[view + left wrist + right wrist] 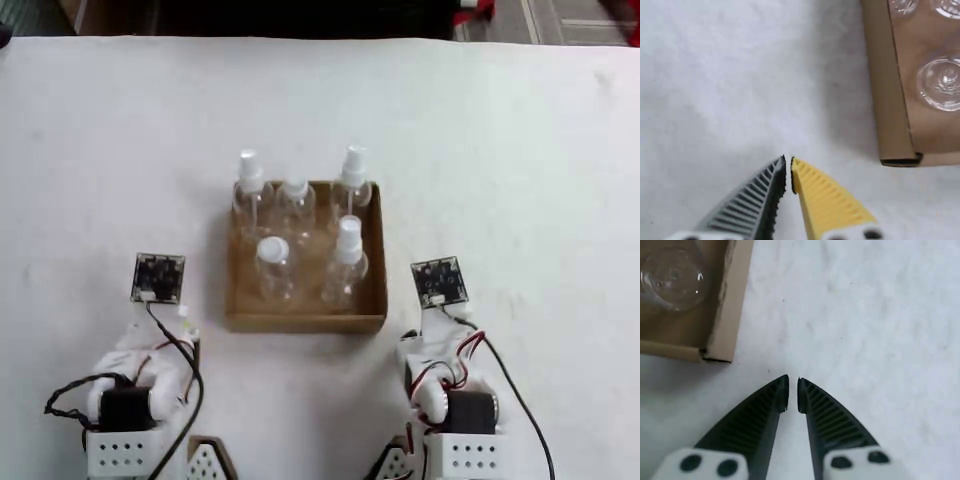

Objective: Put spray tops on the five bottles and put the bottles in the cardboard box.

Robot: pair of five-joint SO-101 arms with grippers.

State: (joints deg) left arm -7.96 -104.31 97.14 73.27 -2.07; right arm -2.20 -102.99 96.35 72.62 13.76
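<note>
High view: the cardboard box point(305, 322) sits at the middle of the table point(520, 150) with its open side up. All five bottles point(273, 278) stand upright inside the box, three in the far row and two in the near row. Each bottle carries a white top. The spray tops point(353, 160) on the far-left, far-right and near-right bottles stand tall. The tops on the far-middle and near-left bottles look shorter, and their type cannot be confirmed. The left arm point(130, 405) rests at the near edge of the table, to the left of the box and apart from it. The right arm point(455, 405) rests at the near edge on the opposite side, near the near-right corner of the box. Left wrist view: the left gripper point(788, 167) has a grey finger point(747, 205) and a yellow finger point(827, 205). Their tips are brought together with only a hairline gap, and nothing is held between them. This gripper hangs over bare table near one corner of the box and does not touch it. A clear bottle inside the box is seen from above. Right wrist view: the right gripper point(792, 390) has two black fingers point(752, 425). Their tips are almost together, with a narrow slit between them, and they hold nothing. This gripper hangs over bare table near another corner of the box, apart from the cardboard wall.
</note>
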